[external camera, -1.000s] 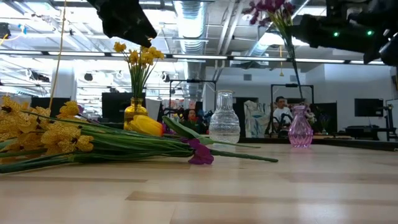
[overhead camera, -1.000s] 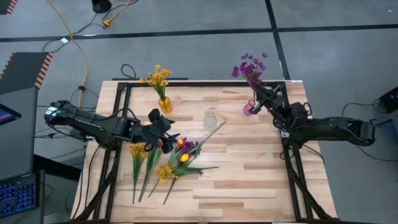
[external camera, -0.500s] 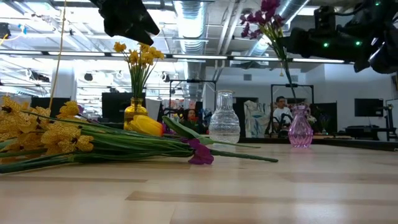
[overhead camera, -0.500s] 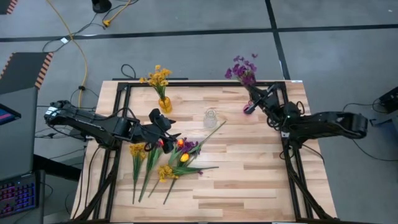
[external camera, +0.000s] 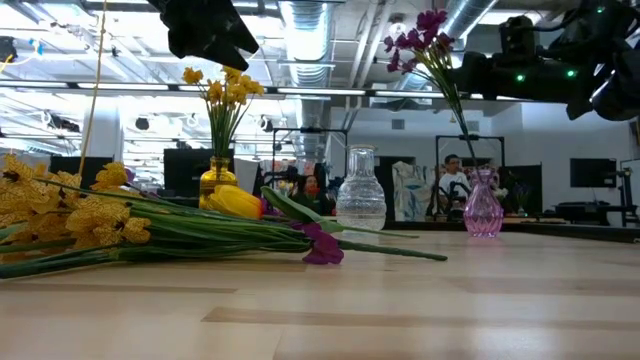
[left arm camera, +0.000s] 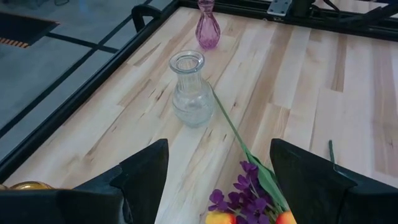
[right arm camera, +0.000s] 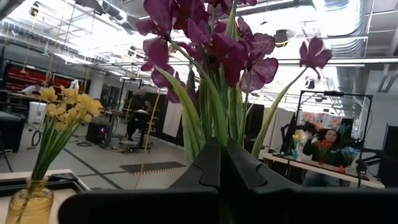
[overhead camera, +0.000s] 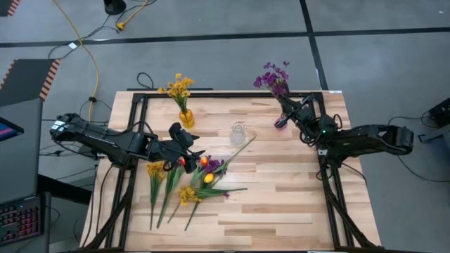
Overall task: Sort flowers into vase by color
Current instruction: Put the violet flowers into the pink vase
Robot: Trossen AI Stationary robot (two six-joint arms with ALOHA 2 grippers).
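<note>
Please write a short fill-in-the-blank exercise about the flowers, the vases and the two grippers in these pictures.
1. The right gripper is shut on a bunch of ____ flowers.
2. The yellow vase already holds ____ flowers.
3. The clear vase holds ____ flowers.
4. The left gripper hovers ____ over the pile of flowers.

Missing words: purple; yellow; no; open

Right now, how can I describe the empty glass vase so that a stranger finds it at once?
Look at the far half of the wooden table, where three vases stand in a row. The clear vase is the middle one, between the yellow vase and the pink vase. It alone is colourless.
</note>
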